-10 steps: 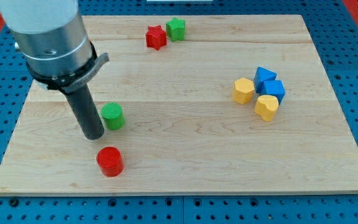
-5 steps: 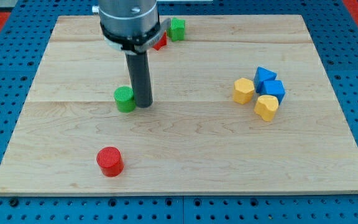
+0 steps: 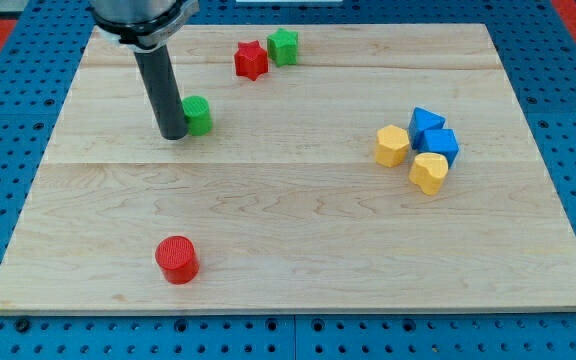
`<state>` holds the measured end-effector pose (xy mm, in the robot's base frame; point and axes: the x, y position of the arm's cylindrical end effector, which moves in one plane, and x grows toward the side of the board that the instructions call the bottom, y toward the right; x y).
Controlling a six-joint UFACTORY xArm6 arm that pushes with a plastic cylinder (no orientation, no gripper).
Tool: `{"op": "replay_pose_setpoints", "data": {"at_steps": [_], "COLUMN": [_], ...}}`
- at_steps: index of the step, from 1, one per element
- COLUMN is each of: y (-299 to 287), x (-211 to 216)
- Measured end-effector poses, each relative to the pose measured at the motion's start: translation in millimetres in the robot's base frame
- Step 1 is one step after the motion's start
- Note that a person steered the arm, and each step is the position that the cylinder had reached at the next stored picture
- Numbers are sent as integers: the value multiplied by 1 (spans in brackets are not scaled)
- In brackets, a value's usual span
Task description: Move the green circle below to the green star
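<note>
One rod, no claw so nothing to open or clench, my tip (image 3: 172,134) now touching the green circle's (image 3: 197,115) left side after switching sides, circle shifted upward, nearer but still left-below the green star (image 3: 284,46) beside the red star (image 3: 251,60).

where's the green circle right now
The green circle sits in the upper left part of the board, touching the right side of my tip. The red star and green star lie up and to its right.
</note>
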<state>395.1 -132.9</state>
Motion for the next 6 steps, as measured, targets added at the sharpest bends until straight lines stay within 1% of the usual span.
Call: {"op": "replay_pose_setpoints", "data": {"at_steps": [2,3,4,5,6], "y": [8,51,74,88,99], "x": [-48,-50,-50,-79,-62]}}
